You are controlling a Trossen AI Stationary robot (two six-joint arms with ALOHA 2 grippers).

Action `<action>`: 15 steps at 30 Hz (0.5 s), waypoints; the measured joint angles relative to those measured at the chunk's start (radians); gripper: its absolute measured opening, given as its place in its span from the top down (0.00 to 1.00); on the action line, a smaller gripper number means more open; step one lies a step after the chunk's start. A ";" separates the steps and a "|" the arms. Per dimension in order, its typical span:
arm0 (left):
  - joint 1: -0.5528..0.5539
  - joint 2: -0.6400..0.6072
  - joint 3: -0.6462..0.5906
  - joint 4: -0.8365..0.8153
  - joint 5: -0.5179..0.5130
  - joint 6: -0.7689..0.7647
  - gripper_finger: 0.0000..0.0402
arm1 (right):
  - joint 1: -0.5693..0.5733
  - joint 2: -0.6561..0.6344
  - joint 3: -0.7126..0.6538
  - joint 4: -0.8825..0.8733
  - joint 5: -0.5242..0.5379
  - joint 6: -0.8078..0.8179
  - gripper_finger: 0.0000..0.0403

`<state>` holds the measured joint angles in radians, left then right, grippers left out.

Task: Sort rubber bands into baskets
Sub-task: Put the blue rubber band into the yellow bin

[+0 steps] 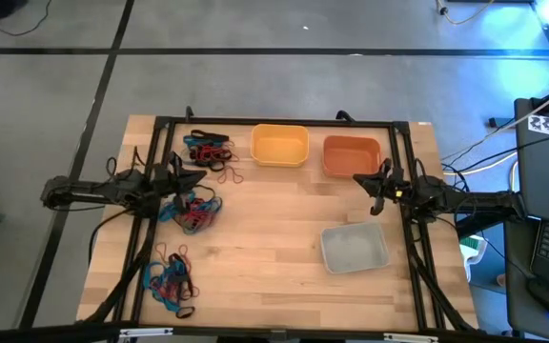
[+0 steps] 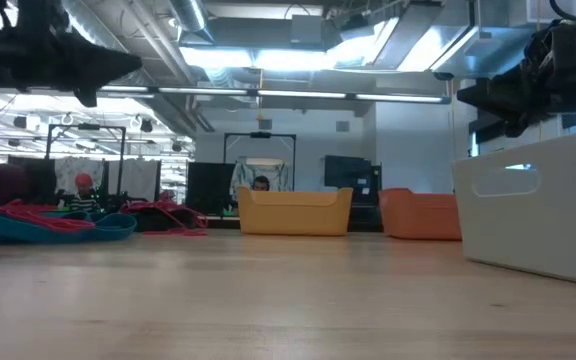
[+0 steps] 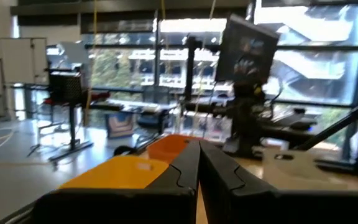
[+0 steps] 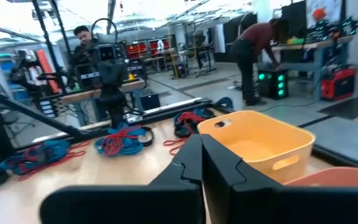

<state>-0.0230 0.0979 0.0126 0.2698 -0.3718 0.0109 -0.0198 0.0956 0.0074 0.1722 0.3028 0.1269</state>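
The bands [image 1: 195,211] lie in three tangled heaps down the left side of the table [image 1: 274,257]: one at the far edge beside the yellow basket [image 1: 280,145], one in the middle under the left arm, one at the near edge. All three baskets look empty. The orange basket [image 1: 351,154] stands just right of the yellow one at the far side, and the grey basket [image 1: 355,247] sits nearer, on the right.

The left claw [image 1: 198,177] hovers above the middle heap with its fingers pressed together and nothing between them. The right claw [image 1: 365,180] hangs near the orange basket's near edge, also closed and empty.

Sorting appears not yet begun. To do the first pick well, the left claw should open wide, come straight down on a band that lies at the heap's edge, and pinch a single strand of one colour; a grab into the middle would likely drag up a mixed clump. A slow lift would let the others fall away.

The table is pale wood planks with a black frame around it. Beyond it lie a grey floor, workbenches, screens, bright windows and a few people at the benches.
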 joint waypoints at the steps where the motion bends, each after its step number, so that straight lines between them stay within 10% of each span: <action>1: 0.001 0.023 0.003 0.000 -0.008 0.000 0.99 | 0.000 0.000 0.000 -0.001 0.003 -0.002 0.99; 15: 0.070 0.488 0.220 -0.140 -0.011 -0.143 0.99 | 0.000 0.000 0.001 0.035 -0.018 -0.006 0.99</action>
<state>0.0475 0.5859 0.2326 0.1294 -0.3824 -0.1320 -0.0196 0.0959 0.0082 0.2069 0.2846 0.1207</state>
